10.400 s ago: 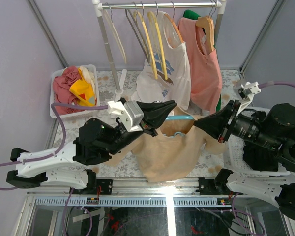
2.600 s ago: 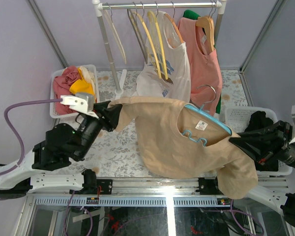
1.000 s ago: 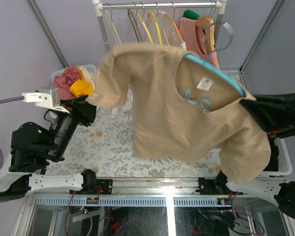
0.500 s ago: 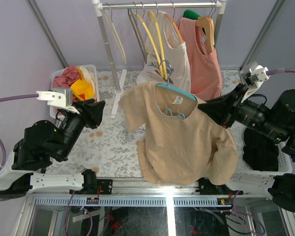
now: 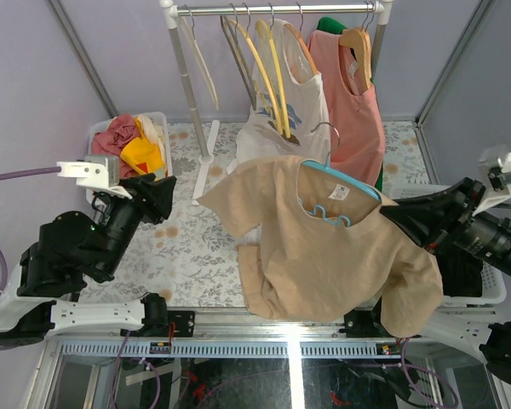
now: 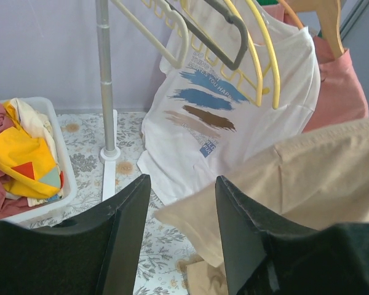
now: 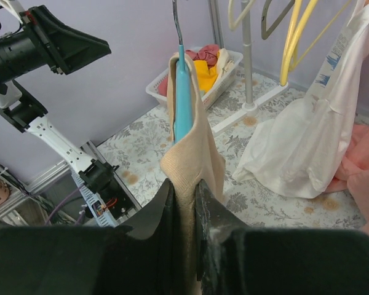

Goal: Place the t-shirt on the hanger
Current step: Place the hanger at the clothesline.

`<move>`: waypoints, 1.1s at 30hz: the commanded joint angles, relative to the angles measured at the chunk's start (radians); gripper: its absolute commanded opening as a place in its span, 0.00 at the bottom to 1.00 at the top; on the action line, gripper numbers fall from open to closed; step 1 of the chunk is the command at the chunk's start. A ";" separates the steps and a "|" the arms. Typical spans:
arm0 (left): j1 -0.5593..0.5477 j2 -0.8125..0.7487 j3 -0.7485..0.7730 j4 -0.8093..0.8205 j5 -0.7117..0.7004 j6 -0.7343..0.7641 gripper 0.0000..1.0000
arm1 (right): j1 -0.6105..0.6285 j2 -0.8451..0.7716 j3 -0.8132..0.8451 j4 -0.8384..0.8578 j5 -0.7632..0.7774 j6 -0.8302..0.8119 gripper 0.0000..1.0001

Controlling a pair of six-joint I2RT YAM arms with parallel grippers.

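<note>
The tan t-shirt (image 5: 324,256) hangs in the air on the light-blue hanger (image 5: 341,175), whose silver hook (image 5: 324,132) points up toward the rack. A white label (image 5: 339,192) shows inside the neck. My right gripper (image 5: 390,219) is shut on the shirt's right shoulder over the hanger's end; the right wrist view shows its jaws (image 7: 184,190) pinching the fabric (image 7: 200,153) below the blue hanger (image 7: 182,98). My left gripper (image 5: 166,189) is open and empty, left of the free sleeve. In the left wrist view (image 6: 181,209) the sleeve (image 6: 320,172) hangs beyond the fingers, apart from them.
A clothes rack (image 5: 187,77) stands at the back with yellow and cream hangers, a white printed shirt (image 5: 294,128) and a salmon-pink top (image 5: 358,111). A white basket (image 5: 91,141) of clothes sits at the left. Another basket (image 5: 494,285) with dark cloth sits under my right arm.
My left gripper let go of the sleeve and drew back left. My right gripper swung the hanger and shirt up, then lowered them; now they sit further right and nearer than half a second ago.
</note>
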 commanded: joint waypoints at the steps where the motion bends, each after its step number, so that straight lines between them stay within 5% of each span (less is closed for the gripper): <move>1: 0.004 -0.009 0.041 0.013 -0.036 0.004 0.46 | -0.002 -0.002 0.044 0.085 -0.010 0.033 0.00; 6: 0.004 0.001 0.042 0.038 -0.023 0.023 0.46 | -0.003 0.014 0.105 0.093 0.099 0.013 0.00; 13: 0.004 0.048 0.033 0.056 0.019 0.023 0.47 | -0.002 0.142 0.550 -0.222 0.279 -0.066 0.00; 22: 0.003 0.174 -0.010 0.150 0.125 0.017 0.48 | -0.001 -0.090 0.289 -0.263 0.336 0.051 0.00; 33: 0.004 0.255 0.044 0.231 0.156 0.067 0.49 | -0.001 -0.100 0.038 -0.100 0.231 0.093 0.00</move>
